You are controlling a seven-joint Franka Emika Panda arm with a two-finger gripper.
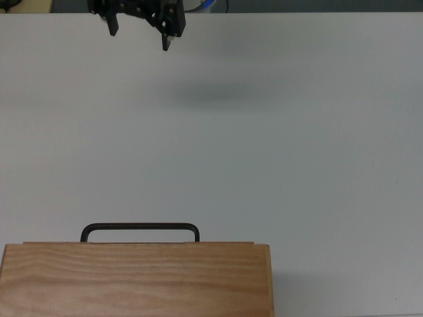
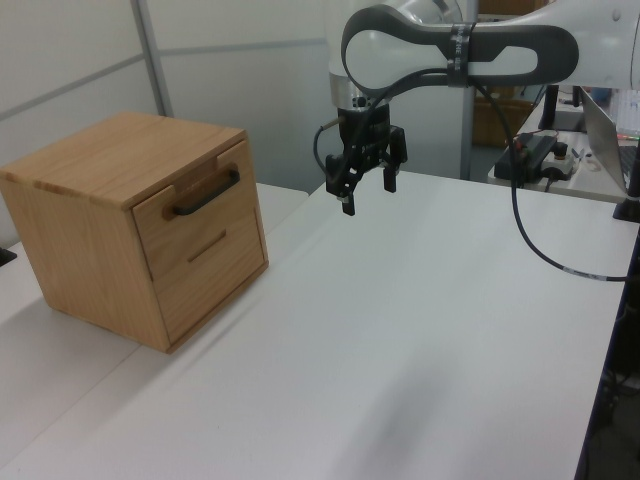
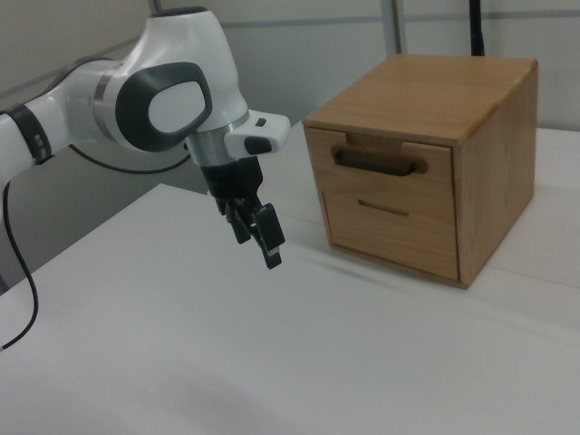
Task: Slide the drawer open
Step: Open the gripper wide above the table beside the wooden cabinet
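We see the pincer (image 2: 368,192) hanging in the air above the white bench (image 2: 420,330), its two fingers spread wide apart and holding nothing; in the top view it sits at the upper edge (image 1: 139,30), with its soft shadow on the bench below it; the drawer (image 3: 391,169) is the upper one of two fronts in the wooden cabinet (image 3: 494,136), pushed in flush and shut, its black bar handle (image 3: 379,163) running across the front; in the left view the cabinet stands at the left view's left (image 2: 90,210) and the pincer is well apart from it, toward the left view's middle; in the right view the pincer (image 3: 258,236) hovers to the right view's left of the drawer, not touching the handle; we can read no brand, label or writing on anything.
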